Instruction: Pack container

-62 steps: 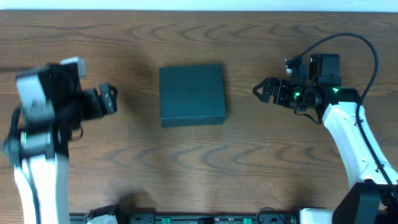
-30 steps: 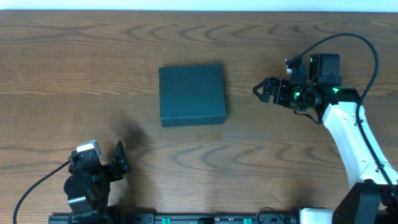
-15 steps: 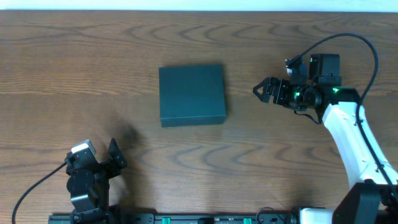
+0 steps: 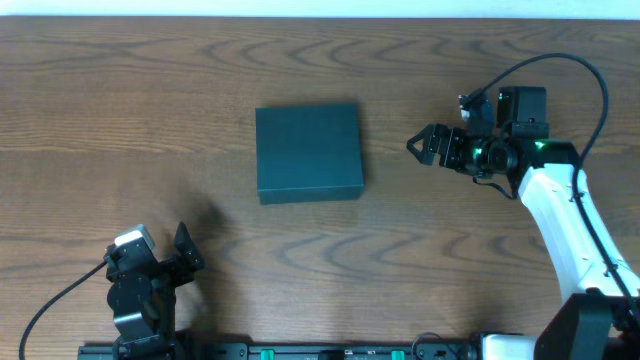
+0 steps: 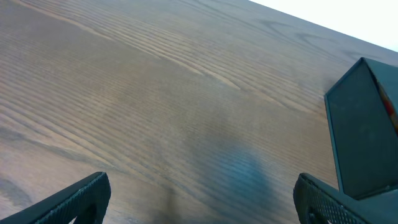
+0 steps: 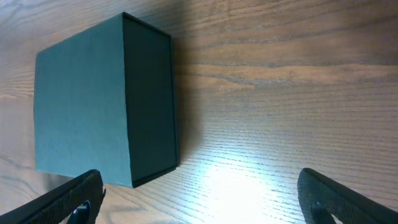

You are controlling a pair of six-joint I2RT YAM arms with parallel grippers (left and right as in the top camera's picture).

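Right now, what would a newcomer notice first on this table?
The closed dark teal container sits in the middle of the wooden table. The right gripper points at it from the right, open and apart from it; the left gripper, also open, sits by the near-left edge.

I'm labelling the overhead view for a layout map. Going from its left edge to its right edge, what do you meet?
left gripper → container → right gripper
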